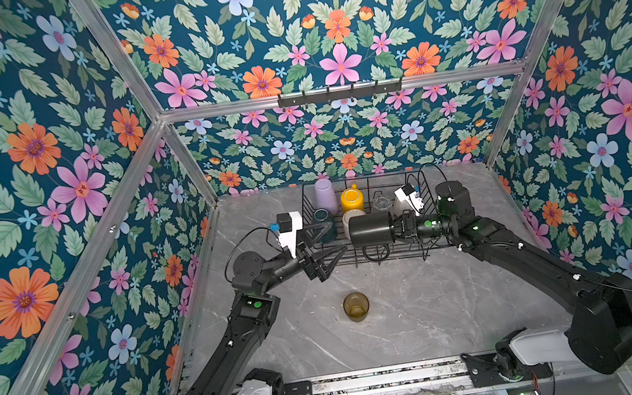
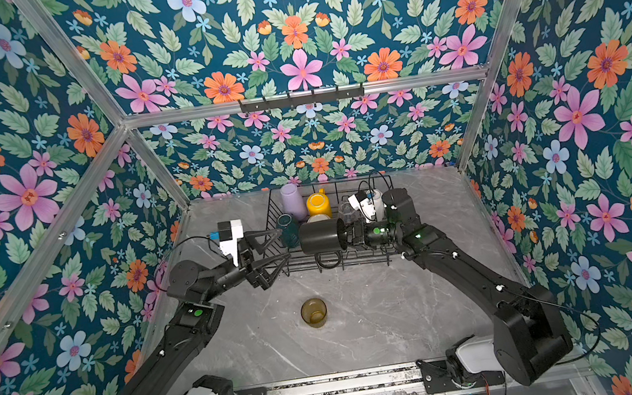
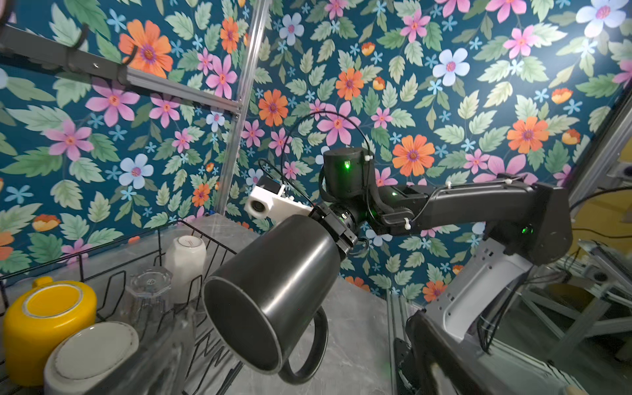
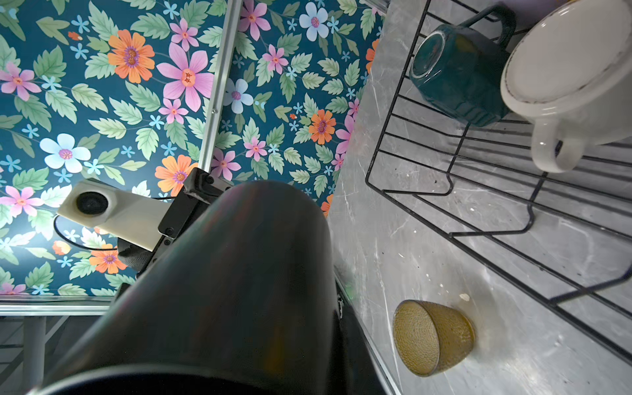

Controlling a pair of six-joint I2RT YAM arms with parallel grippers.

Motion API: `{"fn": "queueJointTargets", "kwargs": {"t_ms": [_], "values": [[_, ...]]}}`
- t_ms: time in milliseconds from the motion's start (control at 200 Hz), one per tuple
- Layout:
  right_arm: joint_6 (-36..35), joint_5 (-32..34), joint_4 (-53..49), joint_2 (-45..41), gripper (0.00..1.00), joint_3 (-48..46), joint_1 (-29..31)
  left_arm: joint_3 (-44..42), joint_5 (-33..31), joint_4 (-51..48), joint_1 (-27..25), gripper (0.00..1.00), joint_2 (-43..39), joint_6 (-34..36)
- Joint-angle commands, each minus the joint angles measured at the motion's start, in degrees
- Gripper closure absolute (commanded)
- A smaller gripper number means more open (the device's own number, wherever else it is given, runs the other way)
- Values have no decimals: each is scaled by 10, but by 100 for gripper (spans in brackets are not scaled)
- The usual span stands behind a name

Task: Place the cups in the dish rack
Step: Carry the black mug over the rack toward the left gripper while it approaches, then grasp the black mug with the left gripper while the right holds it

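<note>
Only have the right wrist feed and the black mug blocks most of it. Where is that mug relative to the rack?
Observer: In both top views the black mug lies sideways in the right claw, above the front of the rack, with its handle hanging down.
Operator: Left claw?
Observer: The left claw is open and empty by the rack's left side, facing the mug's mouth.
Operator: Back of the rack?
Observer: A yellow mug and a clear glass, both upside down, plus a lilac tumbler.
</note>
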Motion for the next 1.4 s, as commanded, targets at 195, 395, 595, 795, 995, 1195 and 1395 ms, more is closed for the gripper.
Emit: {"fn": "queueJointTargets", "kwargs": {"t_ms": [195,395,595,795,995,1195,1395], "values": [[-14,-60,81,-27,100,-6,2,25,0,-38,-25,0,31,61],[-33,-68,81,-40,100,0,22,29,8,-26,-32,0,42,54],[-46,-75,79,-35,100,10,42,35,18,-24,-38,0,44,55],[-58,-84,84,-21,100,21,63,40,34,-23,-46,0,48,53],[-60,-92,100,-4,100,36,77,45,48,-22,-55,0,55,53],[-44,-101,132,14,100,44,82,46,51,-18,-63,0,58,53],[-30,-106,163,33,100,48,97,45,54,-13,-67,1,57,50]]}}
